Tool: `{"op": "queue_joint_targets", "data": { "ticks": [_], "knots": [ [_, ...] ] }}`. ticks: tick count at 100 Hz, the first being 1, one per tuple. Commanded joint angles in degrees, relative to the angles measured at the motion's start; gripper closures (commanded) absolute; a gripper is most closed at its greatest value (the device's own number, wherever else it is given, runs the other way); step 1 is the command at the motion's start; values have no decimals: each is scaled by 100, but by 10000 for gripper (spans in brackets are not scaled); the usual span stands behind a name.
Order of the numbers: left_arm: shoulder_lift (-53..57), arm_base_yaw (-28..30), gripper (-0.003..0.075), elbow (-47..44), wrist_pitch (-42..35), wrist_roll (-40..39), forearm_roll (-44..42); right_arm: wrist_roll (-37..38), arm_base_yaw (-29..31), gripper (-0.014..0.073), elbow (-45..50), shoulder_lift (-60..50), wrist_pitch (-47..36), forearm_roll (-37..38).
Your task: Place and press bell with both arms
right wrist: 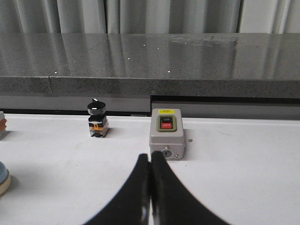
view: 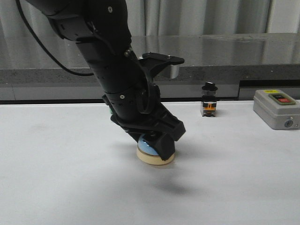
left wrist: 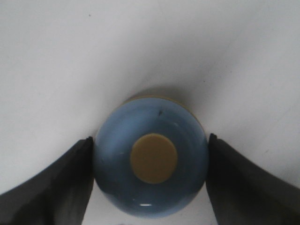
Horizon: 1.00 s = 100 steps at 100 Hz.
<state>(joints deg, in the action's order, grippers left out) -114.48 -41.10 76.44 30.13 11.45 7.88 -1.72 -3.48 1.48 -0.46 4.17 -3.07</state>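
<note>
The light-blue dome bell (view: 150,158) with cream base stands on the white table near the middle. My left gripper (view: 157,140) reaches down over it from the upper left. In the left wrist view the bell (left wrist: 151,161) with its cream knob fills the space between the two black fingers of the left gripper (left wrist: 150,137), which touch its sides. My right gripper (right wrist: 150,157) is shut and empty, well above the table, and is out of the front view. The bell's edge shows in the right wrist view (right wrist: 3,177).
A black-knobbed switch (view: 208,105) stands at the back of the table, also in the right wrist view (right wrist: 98,124). A grey on/off switch box (view: 276,108) sits at the back right, just beyond the right fingers (right wrist: 166,133). A dark stone ledge (view: 225,51) runs behind the table.
</note>
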Motion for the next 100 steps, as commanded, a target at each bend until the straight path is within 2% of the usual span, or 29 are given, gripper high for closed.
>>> {"op": "queue_joint_targets", "data": {
  "ticks": [1, 9, 16, 43, 73, 83, 100],
  "knots": [
    [315, -54, 267, 180, -228, 13, 47, -5, 34, 654, -78, -94, -489, 57],
    [315, -54, 158, 180, -228, 13, 47, -5, 34, 654, -78, -94, -489, 57],
    [315, -54, 122, 180, -228, 13, 47, -5, 34, 654, -78, -94, -489, 57],
    [392, -54, 121, 180, -179, -31, 212, -5, 34, 654, -78, -94, -489, 57],
    [1391, 23, 121, 180, -477, -282, 298, -5, 34, 654, -78, -94, -489, 57],
    [1779, 271, 121, 180, -542, -495, 298, -5, 34, 654, -78, -94, -489, 57],
    [2436, 1020, 121, -7, -569, -654, 298, -5, 34, 654, -78, -94, -489, 57]
  ]
}}
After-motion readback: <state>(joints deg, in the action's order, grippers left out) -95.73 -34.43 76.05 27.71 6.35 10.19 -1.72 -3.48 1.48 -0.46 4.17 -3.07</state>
